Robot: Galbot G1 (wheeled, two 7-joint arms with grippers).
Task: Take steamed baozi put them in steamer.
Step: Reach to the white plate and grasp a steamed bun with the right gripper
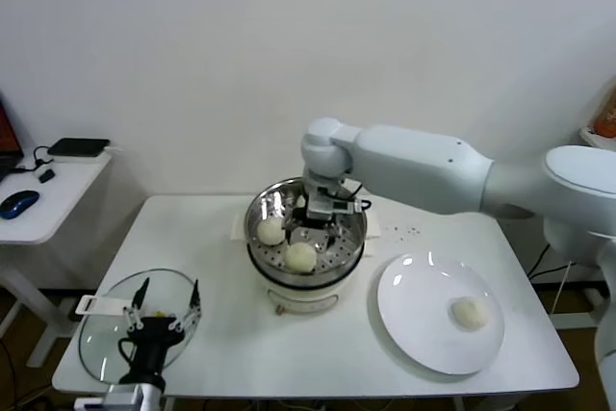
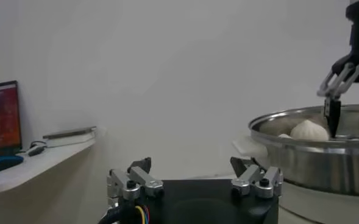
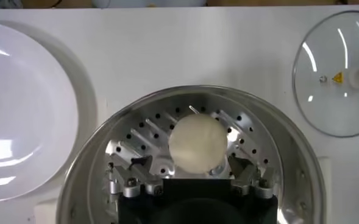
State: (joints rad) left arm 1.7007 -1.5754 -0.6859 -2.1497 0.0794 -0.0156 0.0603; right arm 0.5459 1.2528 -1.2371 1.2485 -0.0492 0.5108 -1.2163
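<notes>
R hand (image 1: 320, 221) is down inside the steamer (image 1: 354, 243), fingers spread wide and let go; in the R wrist view one baozi (image 3: 197, 145) sits on the perforated floor just ahead of the fingertips, between the two fingers' lines but not gripped, so it looks set down. Head view shows two more buns in the basket: one at the left side (image 1: 270, 230), one at the near side (image 1: 301, 256), both just beside the hand. So three seem to be in, w/ one to go: the last baozi (image 1: 470, 311) lies alone on the white plate (image 1: 409, 320), on the table (image 1: 231, 334) to the right of and nearer than the steamer. That's the relation that counts: from the R hand the remaining bun is off to the right and toward the near edge, well apart, and the R arm is clearly the closer one. Bun is round, no long axis to line up on, so any approach angle from above should do. L hand (image 1: 162, 320) is parked at near left over the glass lid (image 1: 101, 334), fingers apart, holding nothing. Risk, I'd guess: clipping the steamer rim when lifting out.
</notes>
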